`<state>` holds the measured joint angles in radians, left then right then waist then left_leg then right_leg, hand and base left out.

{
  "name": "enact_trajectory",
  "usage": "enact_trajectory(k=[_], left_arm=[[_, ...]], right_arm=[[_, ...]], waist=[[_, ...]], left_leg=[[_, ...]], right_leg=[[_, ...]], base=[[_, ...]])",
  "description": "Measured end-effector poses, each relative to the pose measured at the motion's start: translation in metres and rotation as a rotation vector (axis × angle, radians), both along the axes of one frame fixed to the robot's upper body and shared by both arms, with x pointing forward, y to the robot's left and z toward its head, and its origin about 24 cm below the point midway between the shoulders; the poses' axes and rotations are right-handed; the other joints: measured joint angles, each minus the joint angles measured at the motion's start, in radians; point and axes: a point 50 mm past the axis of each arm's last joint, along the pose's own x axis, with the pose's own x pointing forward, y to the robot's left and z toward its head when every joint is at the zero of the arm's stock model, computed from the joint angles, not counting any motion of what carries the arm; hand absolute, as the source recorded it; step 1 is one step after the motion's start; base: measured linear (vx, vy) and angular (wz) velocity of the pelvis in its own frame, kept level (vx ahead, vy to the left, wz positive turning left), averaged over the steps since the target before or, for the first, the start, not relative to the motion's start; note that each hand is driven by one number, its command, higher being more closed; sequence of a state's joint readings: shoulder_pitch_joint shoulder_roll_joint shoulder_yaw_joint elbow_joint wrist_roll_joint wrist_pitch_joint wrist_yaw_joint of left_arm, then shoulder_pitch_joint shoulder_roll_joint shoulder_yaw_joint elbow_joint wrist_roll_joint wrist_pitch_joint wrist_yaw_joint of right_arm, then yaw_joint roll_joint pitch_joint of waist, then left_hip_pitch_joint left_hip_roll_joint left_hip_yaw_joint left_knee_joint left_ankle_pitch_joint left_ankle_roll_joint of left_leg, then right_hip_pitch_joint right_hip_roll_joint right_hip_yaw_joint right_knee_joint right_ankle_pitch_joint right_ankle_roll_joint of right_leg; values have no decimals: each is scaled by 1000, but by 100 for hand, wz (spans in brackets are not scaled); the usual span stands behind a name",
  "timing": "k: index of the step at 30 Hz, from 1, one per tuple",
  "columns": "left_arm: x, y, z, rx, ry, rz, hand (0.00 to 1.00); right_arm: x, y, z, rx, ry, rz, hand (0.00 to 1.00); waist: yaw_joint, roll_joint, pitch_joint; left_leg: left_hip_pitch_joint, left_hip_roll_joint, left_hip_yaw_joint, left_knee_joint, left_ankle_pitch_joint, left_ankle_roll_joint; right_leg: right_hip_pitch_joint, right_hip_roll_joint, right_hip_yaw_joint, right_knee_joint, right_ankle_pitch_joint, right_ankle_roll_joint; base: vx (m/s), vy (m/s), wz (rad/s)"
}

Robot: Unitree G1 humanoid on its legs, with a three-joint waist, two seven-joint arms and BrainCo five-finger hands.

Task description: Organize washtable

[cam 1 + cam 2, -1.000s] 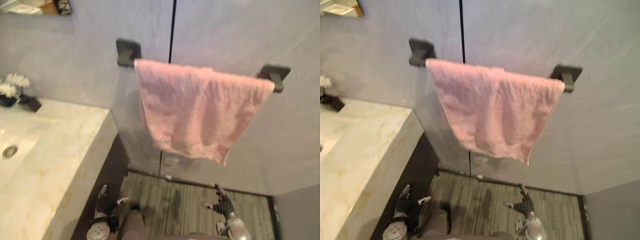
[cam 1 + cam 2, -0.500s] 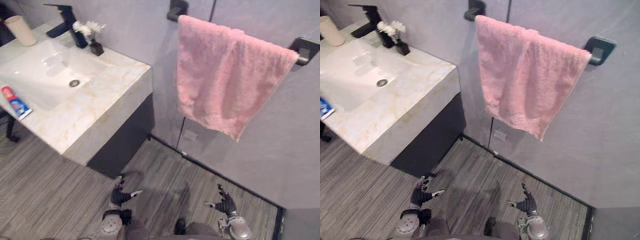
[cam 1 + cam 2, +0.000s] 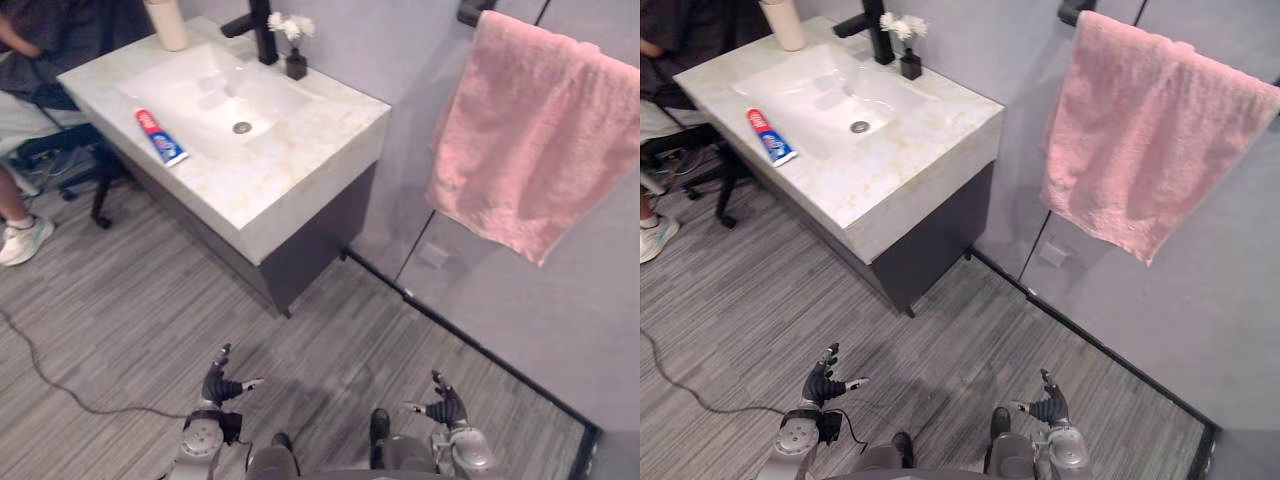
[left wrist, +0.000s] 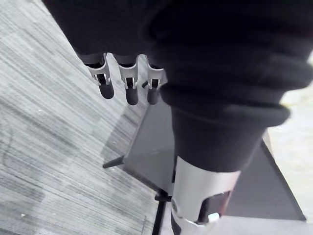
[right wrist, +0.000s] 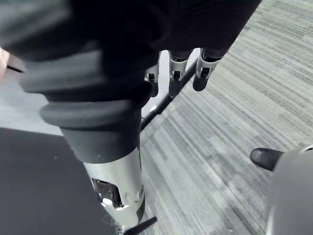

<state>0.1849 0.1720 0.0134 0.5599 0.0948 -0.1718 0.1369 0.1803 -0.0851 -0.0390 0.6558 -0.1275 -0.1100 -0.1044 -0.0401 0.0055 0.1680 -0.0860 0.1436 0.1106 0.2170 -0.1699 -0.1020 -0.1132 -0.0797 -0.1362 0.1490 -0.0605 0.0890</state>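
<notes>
Left hand [image 3: 222,383] and right hand [image 3: 443,408] are held low, fingers spread, empty; toothpaste tube [image 3: 160,137] is laid on washtable [image 3: 305,165], far left.

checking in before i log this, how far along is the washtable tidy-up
Looks done: the pink terry towel hangs over its wall bar. In hand: nothing; the left hand and right hand are open and empty, low over the floor. Left: the red, white and blue toothpaste tube lies loose on the marble washtable by the white basin, apart from the beige cup.
</notes>
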Motion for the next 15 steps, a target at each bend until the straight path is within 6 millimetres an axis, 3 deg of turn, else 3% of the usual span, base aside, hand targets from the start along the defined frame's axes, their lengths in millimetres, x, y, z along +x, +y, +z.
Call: enact_trajectory(k=[4,7,8,10,11,12,13,14,15], left_arm=[[-4,-5,-4,-21,15,12,0],[-9,-7,-9,-46,29,74,0],[-12,-6,-11,-50,41,89,0],[-11,-2,-9,-46,27,109,0],[-11,-1,-9,-48,22,128,0],[-14,1,-10,-52,27,147,0],[-23,12,-12,-28,49,179,0],[-28,21,-12,-7,65,193,0],[-38,26,-19,-3,113,225,0]], right_arm=[[-4,-2,-1,0,7,-7,0],[-6,-2,-1,11,8,-26,0],[-8,-1,-2,17,10,-32,0],[-14,4,-4,47,18,-59,0],[-10,4,-3,47,6,-58,0],[-3,6,0,51,-17,-48,0],[6,17,3,77,-54,-36,0],[11,21,5,89,-72,-32,0],[15,23,7,89,-85,-24,0]], waist=[[-2,-12,-9],[4,-6,-12],[4,-10,-12],[-1,-37,-18],[0,-32,-19],[1,-19,-14],[3,-39,-16],[7,-69,-17],[11,-65,-16]], left_leg=[[-51,-65,-158,-46,17,9],[-65,-92,-231,-88,95,27],[-66,-99,-230,-98,144,29],[-71,-126,-64,-121,225,94],[-70,-119,-6,-132,237,109],[-71,-99,18,-137,239,109],[-62,-108,27,-150,241,104],[-46,-123,22,-158,237,99],[-17,-120,18,-179,234,95]], right_leg=[[-25,20,74,65,-97,-1],[9,-4,-5,70,-117,-15],[33,-21,-53,77,-125,-15],[88,-70,-157,97,-119,-28],[68,-71,-163,168,-118,-29],[35,-58,-148,198,-149,-23],[58,-46,-122,51,-110,-16],[61,-66,-105,26,-78,-10],[91,-64,-114,21,-82,-9]], base=[[7,-49,98],[103,-44,139],[190,-4,183],[252,57,221],[168,87,174],[126,96,128],[79,34,91],[101,-3,71],[105,-63,18]])
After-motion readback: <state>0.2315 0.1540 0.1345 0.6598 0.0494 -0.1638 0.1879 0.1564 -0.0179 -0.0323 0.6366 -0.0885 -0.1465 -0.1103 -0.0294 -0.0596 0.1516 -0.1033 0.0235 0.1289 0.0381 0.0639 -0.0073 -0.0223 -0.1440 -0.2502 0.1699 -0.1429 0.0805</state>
